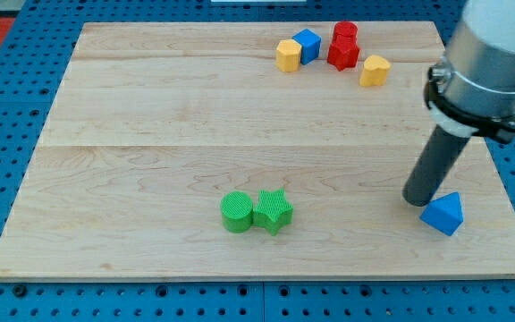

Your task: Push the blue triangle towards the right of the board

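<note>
The blue triangle-shaped block (443, 214) lies near the view's right edge of the pale wooden counter (150, 116), close to the bottom right corner. My tip (417, 199), the lower end of the straight dark rod, stands just to the view's left of this block, touching it or almost touching it; I cannot tell which. There are no fingers on this arm, only the rod, so nothing is grasped and nothing can be clenched or released.

I judge the task to be nearly finished, because little board remains to the right of the block. The danger now is to push too far: the block could slide over the right edge and fall. Also, my tip meets the block at its upper left side, so a straight push may turn the triangle or send it down toward the bottom edge.

The other blocks are well apart: a green round block (236, 212) touching a green star block (274, 211) at the bottom centre, and a yellow, blue and red group (333, 49) at the top.
</note>
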Robot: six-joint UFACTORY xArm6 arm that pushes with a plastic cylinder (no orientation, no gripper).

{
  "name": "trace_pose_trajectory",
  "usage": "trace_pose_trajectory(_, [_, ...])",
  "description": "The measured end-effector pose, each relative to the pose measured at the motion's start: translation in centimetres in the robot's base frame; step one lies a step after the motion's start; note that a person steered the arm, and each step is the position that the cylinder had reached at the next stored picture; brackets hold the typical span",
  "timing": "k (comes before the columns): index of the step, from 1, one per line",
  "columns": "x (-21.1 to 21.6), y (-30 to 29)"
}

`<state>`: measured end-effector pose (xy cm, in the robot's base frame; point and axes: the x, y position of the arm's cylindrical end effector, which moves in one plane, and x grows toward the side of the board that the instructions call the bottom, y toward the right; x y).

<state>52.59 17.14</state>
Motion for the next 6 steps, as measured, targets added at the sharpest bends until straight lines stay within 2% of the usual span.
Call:
trace_pose_trajectory(1, [1.6, -1.4])
trace_pose_trajectory(2, [2.7, 1.1])
trace_pose_trajectory(3, [3.8, 1.1])
trace_pose_trajectory(4, [4.6, -1.9])
trace_pose_trajectory(6, [-2.1, -2.4])
